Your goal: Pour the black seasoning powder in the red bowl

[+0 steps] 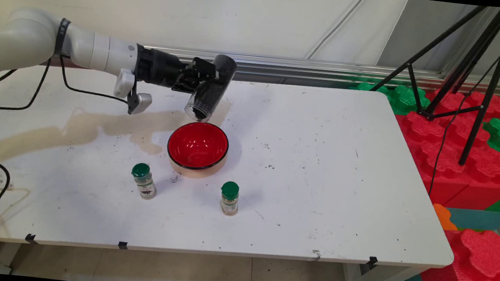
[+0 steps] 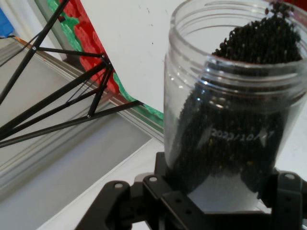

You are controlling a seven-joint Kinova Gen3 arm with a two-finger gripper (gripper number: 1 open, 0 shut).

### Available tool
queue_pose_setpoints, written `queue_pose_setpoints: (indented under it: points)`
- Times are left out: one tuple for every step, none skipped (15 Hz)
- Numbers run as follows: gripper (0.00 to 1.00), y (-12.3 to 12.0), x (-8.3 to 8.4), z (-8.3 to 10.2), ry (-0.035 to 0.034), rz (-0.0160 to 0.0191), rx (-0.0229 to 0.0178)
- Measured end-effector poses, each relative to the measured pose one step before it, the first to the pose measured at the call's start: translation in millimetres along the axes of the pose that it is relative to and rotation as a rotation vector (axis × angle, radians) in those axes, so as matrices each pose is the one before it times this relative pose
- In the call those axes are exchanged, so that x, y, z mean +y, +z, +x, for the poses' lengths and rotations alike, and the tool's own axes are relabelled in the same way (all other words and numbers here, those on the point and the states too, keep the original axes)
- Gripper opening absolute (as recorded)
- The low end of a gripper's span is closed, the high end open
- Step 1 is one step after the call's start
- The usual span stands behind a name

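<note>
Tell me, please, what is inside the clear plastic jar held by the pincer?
The clear plastic jar holds small black grains, heaped toward its open mouth. Its base sticks out past the black pincer.

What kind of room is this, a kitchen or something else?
Probably a robotics lab, not a kitchen: a robot arm's gripper tilts a clear jar of dark grains over a red bowl, a camera tripod stands by, and foam blocks are stacked beside the table.

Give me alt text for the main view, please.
A robot arm's pincer holds a clear jar of dark grains tilted mouth-down above a red bowl on a white table. Two green-capped spice bottles stand nearer the camera.
</note>
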Motion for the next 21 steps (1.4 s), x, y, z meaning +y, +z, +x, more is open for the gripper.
queue_pose_setpoints:
  points:
    - [0.0,0.32,0.37,0.25,0.01025,0.00297,-0.0011]
    - [0.0,0.45,0.32,0.33,0.01014,0.00302,-0.00079]
    - [0.0,0.36,0.29,0.28,0.0078,0.00241,-0.00073]
    - [0.0,0.39,0.27,0.29,0.00857,0.00252,-0.00071]
    - [0.0,0.42,0.23,0.33,0.00868,0.00267,-0.00077]
    - [0.0,0.35,0.1,0.22,0.00748,0.00255,-0.00098]
    - [0.0,0.3,0.06,0.21,0.00504,0.00131,-0.00007]
    - [0.0,0.42,0.02,0.33,0.00747,0.00236,-0.00033]
    - [0.0,0.36,0.0,0.42,0.00784,0.00239,-0.00024]
    - [0.0,0.42,-0.01,0.34,0.00769,0.00261,-0.00032]
    - [0.0,0.28,0.08,0.37,0.00592,0.00159,0.00006]
    - [0.0,0.09,0.02,0.48,0.00613,0.00204,-0.00004]
    - [0.0,-0.02,0.14,0.47,0.00527,0.00135,0.00009]
    - [0.0,-0.05,-0.01,0.4,0.00402,0.00133,-0.00003]
    - [0.0,-0.03,0.0,0.24,0.00235,0.00086,-0.00005]
    - [0.0,-0.06,-0.06,0.32,0.00342,0.0013,-0.00005]
    - [0.0,0.1,-0.1,0.23,0.00199,0.00091,0.00036]
    - [0.0,0.01,-0.06,0.37,0.00325,0.0011,0.00028]
    - [0.0,0.02,-0.17,0.4,0.00351,0.00146,0.00032]
    - [0.0,-0.26,-0.12,0.28,0.00348,0.00139,-0.00059]
    - [0.0,0.02,-0.07,0.31,0.0031,0.00104,0.00024]
